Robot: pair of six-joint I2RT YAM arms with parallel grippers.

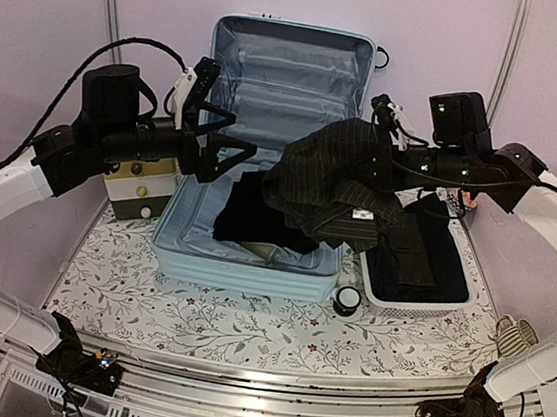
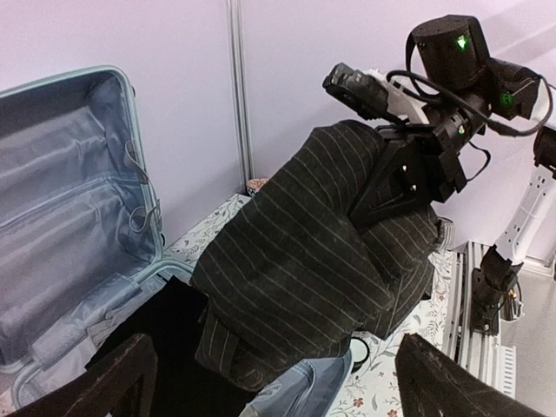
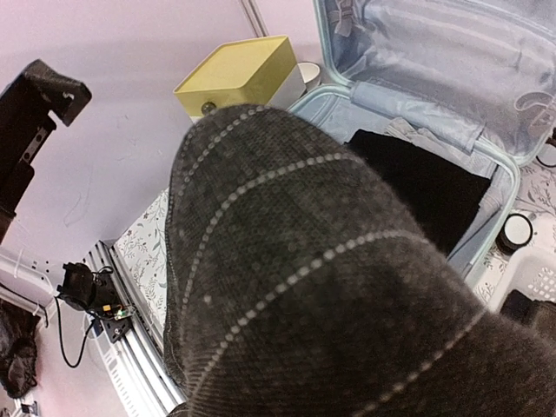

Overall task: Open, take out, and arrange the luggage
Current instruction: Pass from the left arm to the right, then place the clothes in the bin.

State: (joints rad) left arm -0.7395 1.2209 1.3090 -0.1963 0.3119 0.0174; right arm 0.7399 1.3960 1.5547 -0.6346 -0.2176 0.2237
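One small white tag [image 1: 363, 214] on the pinstriped garment [image 1: 333, 174] is the only label in sight, and it is too small to read. The right gripper [image 1: 383, 158] has its jaws pinched into that garment, holding it bunched in the air over the right side of the luggage [image 1: 252, 266]. The left gripper [image 1: 229, 134] has its jaws spread wide, touching nothing, above the left side. The luggage lies open mid-table [image 1: 244, 330], its lid upright at the back and black clothing [image 1: 252, 216] in its base, between the yellow-topped drawer box [image 1: 140, 188] and the white basket [image 1: 418, 305].
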